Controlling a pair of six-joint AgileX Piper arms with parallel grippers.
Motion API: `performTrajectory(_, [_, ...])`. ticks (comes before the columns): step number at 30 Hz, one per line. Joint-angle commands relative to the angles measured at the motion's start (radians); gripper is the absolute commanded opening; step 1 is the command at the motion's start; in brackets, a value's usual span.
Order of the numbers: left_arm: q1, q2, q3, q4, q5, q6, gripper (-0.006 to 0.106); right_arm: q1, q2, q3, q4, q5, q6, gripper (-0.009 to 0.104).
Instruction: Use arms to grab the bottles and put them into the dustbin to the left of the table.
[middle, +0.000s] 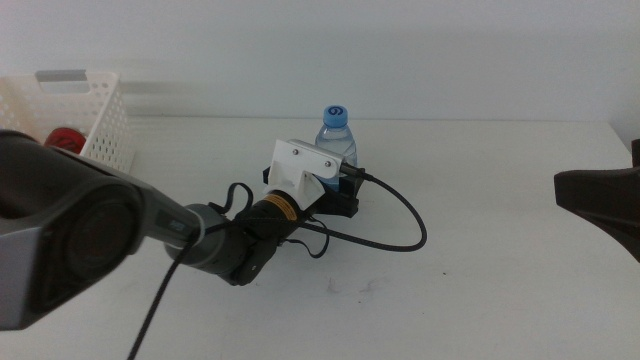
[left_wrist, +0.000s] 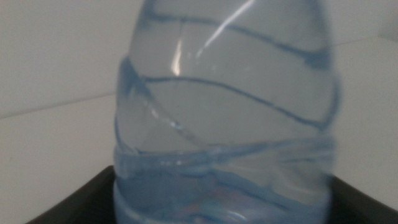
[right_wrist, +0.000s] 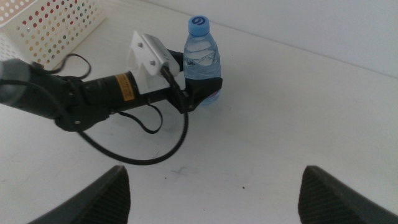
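The clear water bottle (middle: 337, 128) with a blue cap stands upright on the white table (middle: 500, 280), behind the centre. My left gripper (middle: 343, 192) reaches in from the left, and its jaws press against both sides of the bottle's lower body. In the left wrist view the bottle (left_wrist: 224, 112) fills the frame between the jaws of the left gripper (left_wrist: 221, 208). The right wrist view shows the bottle (right_wrist: 200, 53) held by the left gripper (right_wrist: 205, 92). My right gripper (right_wrist: 217, 186) is open and empty, at the right edge of the middle view (middle: 600, 195). The tea bottle is out of view.
The white perforated dustbin (middle: 95, 115) stands at the far left and shows in the right wrist view (right_wrist: 50, 25). Something red (middle: 62, 138), likely the soda can, lies inside it. A black cable (middle: 410, 225) loops on the table right of the left arm.
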Motion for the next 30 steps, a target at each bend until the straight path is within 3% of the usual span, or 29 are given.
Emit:
performTrajectory(1, [0.001,0.038,-0.046,-0.012,-0.004,-0.015,0.094,-0.002,-0.004,-0.008,-0.007,-0.005,-0.002,0.07])
performTrajectory(6, [0.001,0.091,-0.114,-0.053,0.005,0.033,0.092,-0.002,-0.004,-0.008,-0.007,-0.005,-0.002,0.07])
performTrajectory(9, [0.01,0.088,-0.115,-0.055,0.019,0.018,0.08,-0.002,-0.004,-0.008,-0.007,-0.005,-0.002,0.07])
performTrajectory(14, [0.022,-0.134,0.045,-0.044,0.174,-0.153,0.025,-0.002,-0.004,-0.008,-0.007,-0.005,-0.002,0.07])
performTrajectory(17, [0.02,-0.372,0.142,-0.025,0.54,-0.213,-0.002,-0.002,-0.004,-0.008,-0.007,-0.005,-0.002,0.07])
performTrajectory(20, [0.02,-0.61,0.158,-0.023,1.006,-0.214,-0.002,-0.002,-0.004,-0.008,-0.007,-0.005,-0.002,0.07])
performTrajectory(24, [0.047,-0.832,0.13,-0.007,1.311,-0.162,-0.002,-0.002,-0.004,-0.008,-0.007,-0.005,-0.002,0.07])
performTrajectory(30, [0.292,-0.859,-0.102,-0.027,1.713,0.001,-0.002,-0.002,-0.004,-0.008,-0.007,-0.005,-0.002,0.07])
